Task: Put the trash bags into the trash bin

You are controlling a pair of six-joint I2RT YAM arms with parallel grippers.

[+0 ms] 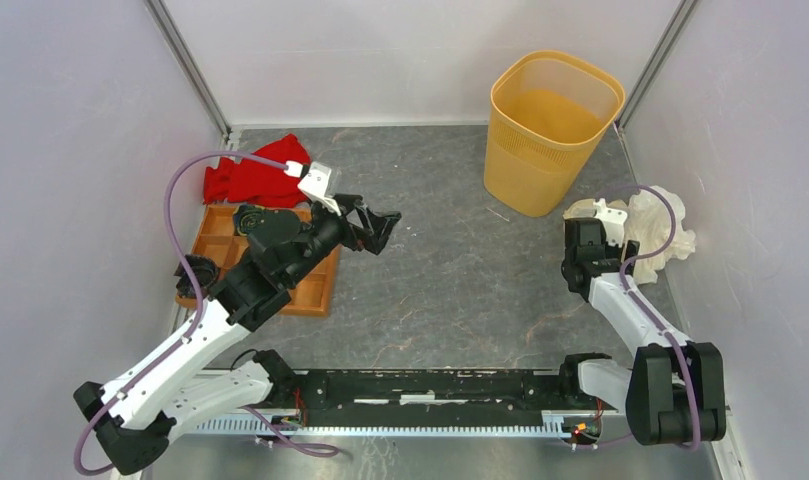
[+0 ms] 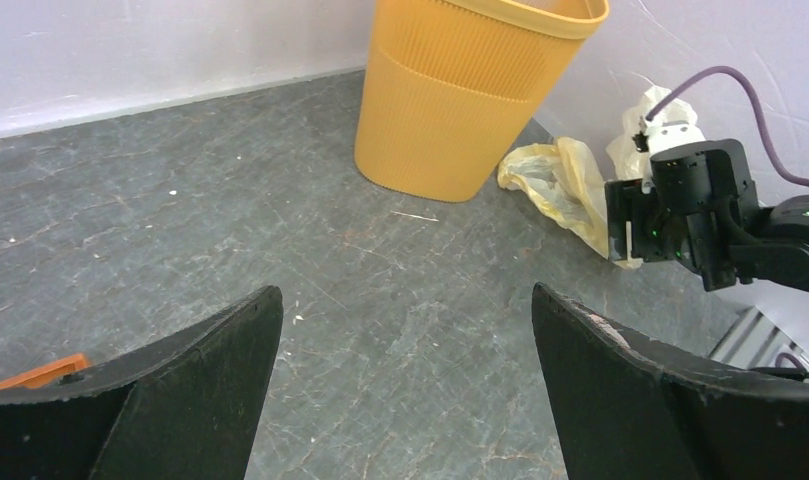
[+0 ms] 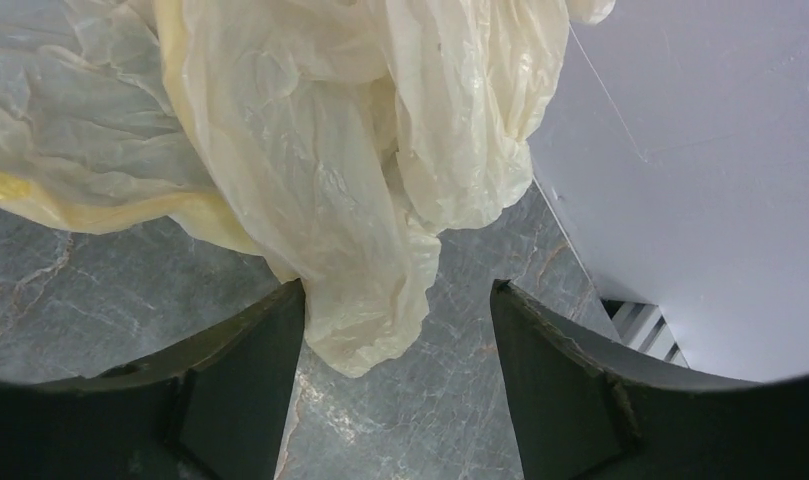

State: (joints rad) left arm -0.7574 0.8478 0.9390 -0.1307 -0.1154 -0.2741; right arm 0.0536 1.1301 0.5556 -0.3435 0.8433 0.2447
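trash bag point(image 1: 665, 225) crumpled on surface point(image 1: 450, 270), 4 o'clock of trash bin point(image 1: 550, 130). right gripper point(image 3: 397, 300) wide apart, bag tip between. left gripper point(image 2: 405, 293) apart too.

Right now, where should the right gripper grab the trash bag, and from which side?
Probably the loose lobe of the trash bag trailing toward the right gripper: it is bunched and lies between the open jaws. Come in from the near side.

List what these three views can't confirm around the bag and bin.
Whether the right tool touches the trash bag: in the top view its own wrist covers it, and the wrist view can't settle contact.
Bag's full extent: the right wrist view crops it at the top and left edges.
Inside of the trash bin: the left wrist view cuts the rim.
Contents of the tray: in the top view the left arm covers most.
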